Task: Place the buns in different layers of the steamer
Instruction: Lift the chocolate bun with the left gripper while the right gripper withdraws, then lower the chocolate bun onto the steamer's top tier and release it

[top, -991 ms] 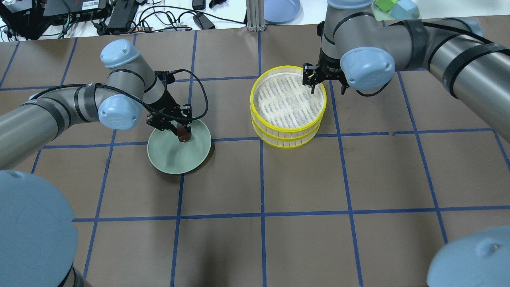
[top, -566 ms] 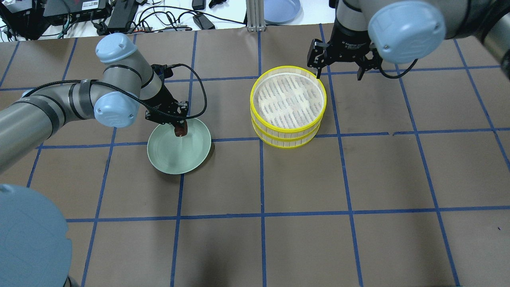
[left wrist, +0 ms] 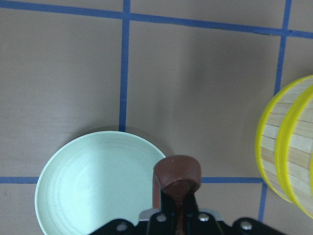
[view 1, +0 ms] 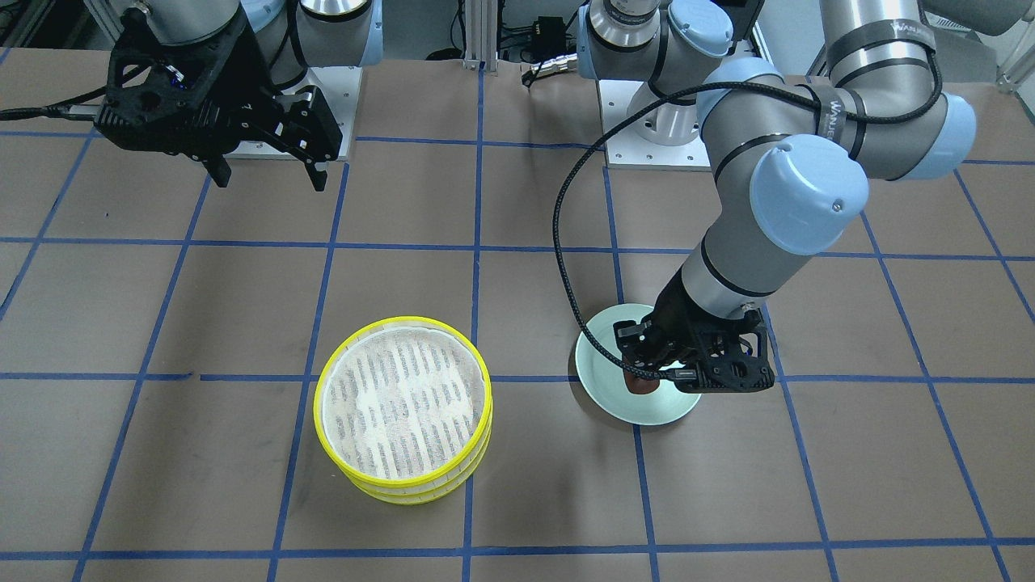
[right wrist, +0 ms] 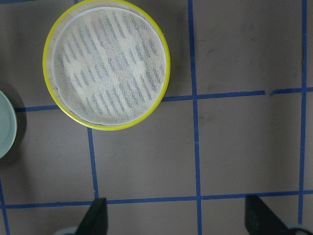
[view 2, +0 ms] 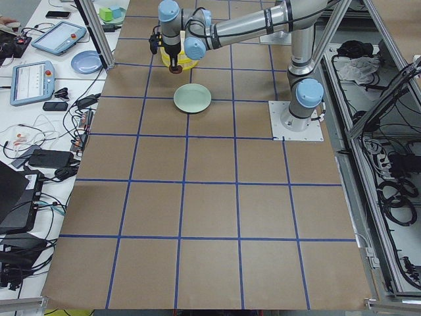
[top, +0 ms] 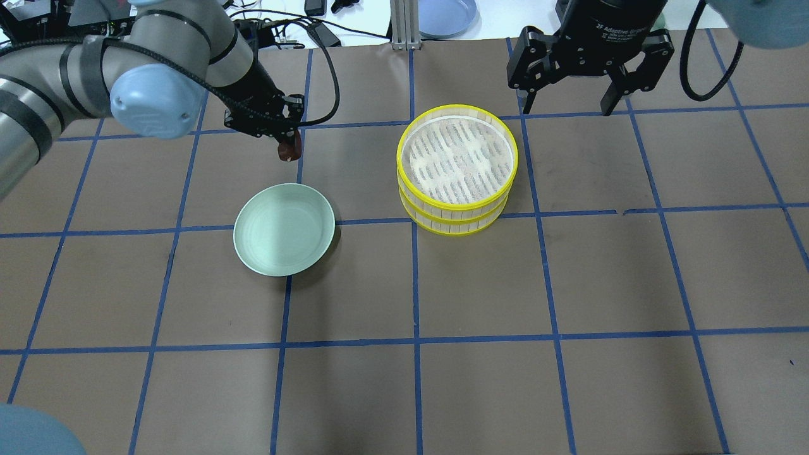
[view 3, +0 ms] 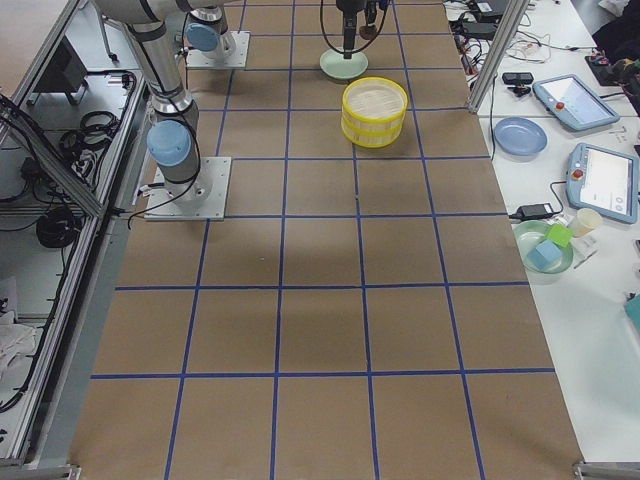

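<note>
Two left fingers (left wrist: pixel 179 209) clamping brown bun (left wrist: pixel 177 171)

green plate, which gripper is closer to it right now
Left. The left gripper, shut on the brown bun, hangs raised close by the green plate; the open right gripper is beyond the steamer.

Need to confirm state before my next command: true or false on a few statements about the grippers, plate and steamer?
1. The left gripper is shut on the brown bun. True.
2. The brown bun rests on the green plate. False: it is held up off the plate, which is bare.
3. The right gripper grips the steamer. False: it is open and clear of it.
4. The steamer's two trays are stacked. True.
5. A second bun lies on the top liner. False: the liner is bare.
</note>
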